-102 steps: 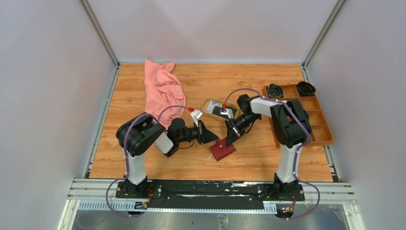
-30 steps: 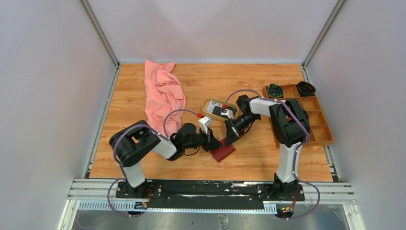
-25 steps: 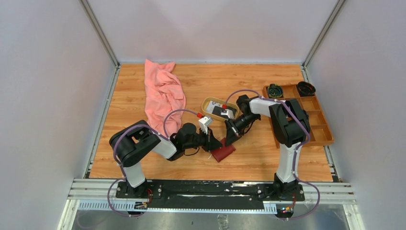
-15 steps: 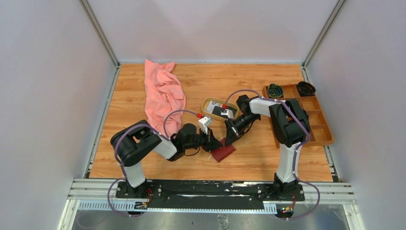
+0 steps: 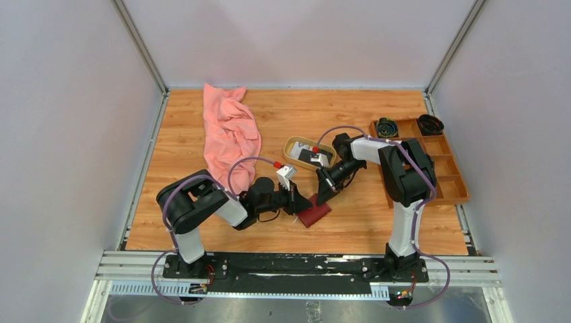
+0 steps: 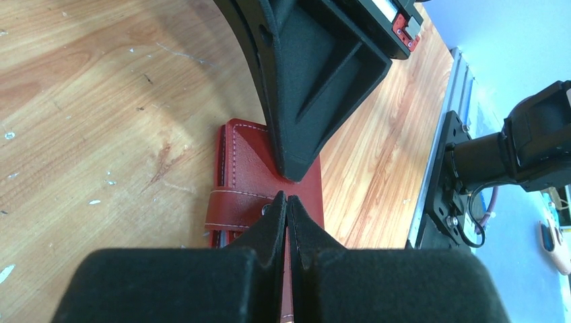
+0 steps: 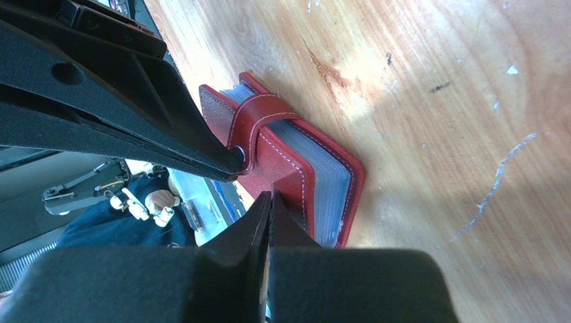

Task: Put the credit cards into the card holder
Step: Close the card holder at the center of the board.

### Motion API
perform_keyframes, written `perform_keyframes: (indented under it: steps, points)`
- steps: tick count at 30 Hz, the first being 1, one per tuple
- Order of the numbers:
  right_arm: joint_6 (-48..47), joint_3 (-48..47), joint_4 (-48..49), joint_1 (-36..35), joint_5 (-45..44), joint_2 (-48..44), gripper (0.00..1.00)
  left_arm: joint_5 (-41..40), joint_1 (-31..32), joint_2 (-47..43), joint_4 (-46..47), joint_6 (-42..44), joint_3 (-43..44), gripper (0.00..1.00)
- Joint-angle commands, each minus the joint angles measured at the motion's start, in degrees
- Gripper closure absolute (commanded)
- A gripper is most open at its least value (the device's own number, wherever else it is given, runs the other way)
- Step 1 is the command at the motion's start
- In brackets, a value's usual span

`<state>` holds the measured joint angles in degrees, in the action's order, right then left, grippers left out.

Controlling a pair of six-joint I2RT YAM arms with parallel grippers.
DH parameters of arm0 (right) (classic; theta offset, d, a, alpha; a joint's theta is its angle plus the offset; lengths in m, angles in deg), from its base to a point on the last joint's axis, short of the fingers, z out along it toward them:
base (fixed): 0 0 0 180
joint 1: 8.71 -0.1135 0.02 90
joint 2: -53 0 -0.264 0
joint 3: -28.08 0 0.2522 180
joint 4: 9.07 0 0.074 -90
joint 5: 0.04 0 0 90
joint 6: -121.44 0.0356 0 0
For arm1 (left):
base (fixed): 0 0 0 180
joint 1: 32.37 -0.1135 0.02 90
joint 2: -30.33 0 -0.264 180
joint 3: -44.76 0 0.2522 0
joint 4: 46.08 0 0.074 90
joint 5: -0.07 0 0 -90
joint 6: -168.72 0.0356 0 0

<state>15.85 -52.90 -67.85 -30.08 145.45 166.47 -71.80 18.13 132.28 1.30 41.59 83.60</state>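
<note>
The dark red card holder [image 5: 316,214] lies folded on the table, strap over its cover. Both grippers are shut, tips meeting at it. In the left wrist view my left gripper [image 6: 287,197] touches the strap beside the pale snap on the card holder [image 6: 246,165], nothing between its pads. My right gripper [image 7: 269,195] presses its closed tip on the cover of the card holder [image 7: 306,158], whose grey inner sleeves show at the edge. From above, the left gripper [image 5: 302,202] is at its left, the right gripper [image 5: 321,198] at its far edge. Credit cards [image 5: 310,157], black and pale, lie in the dish.
The oval tan dish [image 5: 290,149] sits just behind the grippers. A pink cloth [image 5: 229,131] lies crumpled at the back left. A brown wooden compartment tray [image 5: 450,182] with two dark round items stands at the right.
The left gripper has moved a little toward the front at the card holder; over the last second its arm shifted only slightly. The right arm and the holder have stayed put.
</note>
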Motion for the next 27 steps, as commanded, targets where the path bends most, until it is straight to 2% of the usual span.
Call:
perform_keyframes:
  steps: [1, 24, 25, 27]
  points:
    - [-2.16, 1.13, 3.35, -1.35, -8.01, 3.07, 1.00, 0.76, 1.44, 0.04, -2.81, -0.40, -2.32, 1.00]
    - [-2.16, 1.13, 3.31, -1.38, -7.60, 2.83, 1.00, 0.70, 2.15, -4.00, -1.84, -4.71, -1.06, 1.00]
    - [-2.24, 1.13, 3.27, -1.33, -7.44, 2.85, 1.00, 0.60, 2.15, -5.29, -2.98, -4.14, -1.08, 0.97]
    - [-2.29, 1.13, 3.27, -1.38, -7.28, 2.81, 1.00, -0.36, 2.15, -9.55, -7.48, -1.66, -0.88, 0.78]
